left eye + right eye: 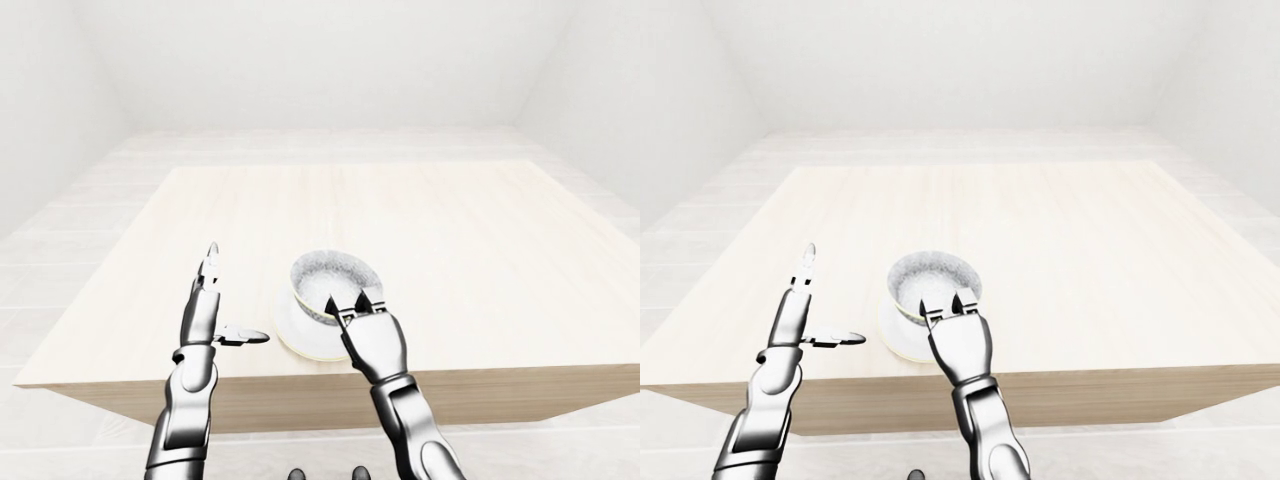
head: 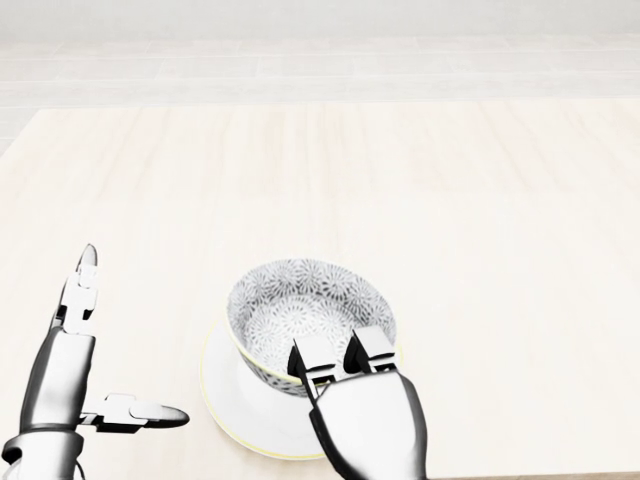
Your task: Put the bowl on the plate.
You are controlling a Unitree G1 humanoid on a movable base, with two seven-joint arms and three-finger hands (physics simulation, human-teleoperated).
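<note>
A bowl point(image 2: 300, 310) with a grey-and-white flower pattern is held tilted over a white plate point(image 2: 225, 395) with a pale yellow rim, near the bottom edge of the wooden table point(image 2: 480, 200) in the head view. My right hand point(image 2: 340, 362) comes from below, and its fingers point(image 2: 372, 348) hook over the bowl's near rim. The thumb is hidden behind the hand. My left hand point(image 2: 130, 335) stands open to the left of the plate, apart from it, with its fingers pointing up and its thumb point(image 2: 150, 412) stretched toward the plate.
The light wooden table point(image 1: 450, 220) spreads wide above and to the right of the plate. Its near edge point(image 1: 330, 385) runs just below the plate. White floor and white walls surround it.
</note>
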